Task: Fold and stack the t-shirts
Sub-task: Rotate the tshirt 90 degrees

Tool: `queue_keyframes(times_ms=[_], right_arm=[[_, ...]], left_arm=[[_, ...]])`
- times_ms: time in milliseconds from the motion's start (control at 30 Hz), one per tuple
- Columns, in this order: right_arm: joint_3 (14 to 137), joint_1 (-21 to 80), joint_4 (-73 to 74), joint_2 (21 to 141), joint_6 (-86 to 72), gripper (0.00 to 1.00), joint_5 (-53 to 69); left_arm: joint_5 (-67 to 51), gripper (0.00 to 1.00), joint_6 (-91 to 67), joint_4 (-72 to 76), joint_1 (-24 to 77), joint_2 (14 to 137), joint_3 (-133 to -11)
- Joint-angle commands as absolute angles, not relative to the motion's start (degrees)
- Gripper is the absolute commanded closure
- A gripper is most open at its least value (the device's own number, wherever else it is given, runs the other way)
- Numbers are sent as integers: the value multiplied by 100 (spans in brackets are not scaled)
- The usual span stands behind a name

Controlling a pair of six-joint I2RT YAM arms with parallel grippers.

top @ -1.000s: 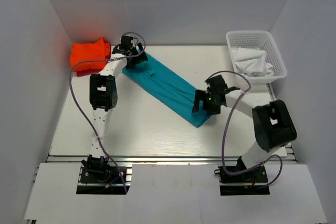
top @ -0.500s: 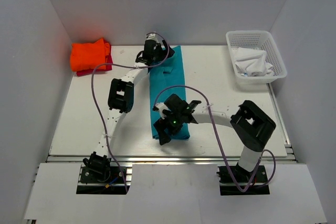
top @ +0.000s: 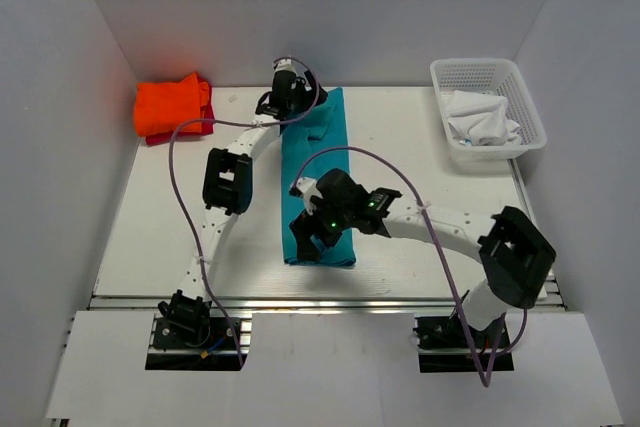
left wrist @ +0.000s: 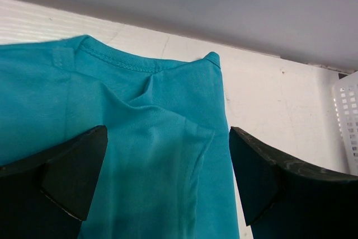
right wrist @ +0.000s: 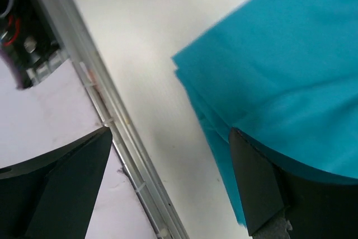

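Note:
The teal-blue t-shirt [top: 318, 162] lies as a long narrow strip running from the back wall toward the front edge. My left gripper [top: 288, 99] hovers open over its far end. In the left wrist view the neckline and folds of the teal shirt [left wrist: 145, 132] lie between the spread fingers of the left gripper [left wrist: 168, 188]. My right gripper [top: 312, 234] is open at the strip's near end. Its wrist view shows the layered teal corner [right wrist: 279, 71] by the right finger, and bare table between the jaws of the right gripper [right wrist: 168, 188]. The orange t-shirt [top: 172, 104] lies on the red one [top: 158, 136] at the back left.
A white basket [top: 520, 82] holding crumpled white cloth [top: 482, 117] stands at the back right. The table's metal front rail [right wrist: 112, 121] runs close to the right gripper. White walls enclose the table on three sides.
The teal shirt has swung from a diagonal to a straight back-to-front line. The left gripper moved right along the back; the right gripper swept left to the strip's near end.

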State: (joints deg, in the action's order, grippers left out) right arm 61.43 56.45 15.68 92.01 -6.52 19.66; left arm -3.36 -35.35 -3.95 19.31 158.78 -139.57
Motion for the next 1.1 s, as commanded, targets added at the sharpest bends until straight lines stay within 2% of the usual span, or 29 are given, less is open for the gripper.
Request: queue_keyframes(times_ms=[0,233,333,433,567,667,800,933,1067], right_arm=[[5881,5564,1424,8607,-1246,10,927],[5117,5169,1292,7787,-1960,10,18],[4923,4967,1353,7673,-2152,10,-325],[4939,4896,1345,7813,-2102,10,-290],[5361,4931,1319,8235,-1837,10,-606],[5668,4931,1117,8577,-1504,10,-361],[5967,4966,1046,9219,-1415,10,-193],[6283,4983,1150,9920,-1310,10,-518],[6381,5010,1362,10116,-1449,10,-746]], left_arm=[[-238,0,-2981,-755,1898,14243,-13984],[-307,0,-1970,-2195,1898,12289,-12711],[-360,0,-2125,-2646,1960,11174,-11123],[-1,0,-2529,-2172,1960,9759,-8264],[166,0,-2891,-1890,1960,8273,-6370],[307,0,-3233,-2135,1960,7359,-5418],[667,0,-3374,-2767,1960,6505,-4738],[713,0,-3551,-3085,1960,5829,-4124],[571,0,-3551,-3014,1960,5774,-3911]])
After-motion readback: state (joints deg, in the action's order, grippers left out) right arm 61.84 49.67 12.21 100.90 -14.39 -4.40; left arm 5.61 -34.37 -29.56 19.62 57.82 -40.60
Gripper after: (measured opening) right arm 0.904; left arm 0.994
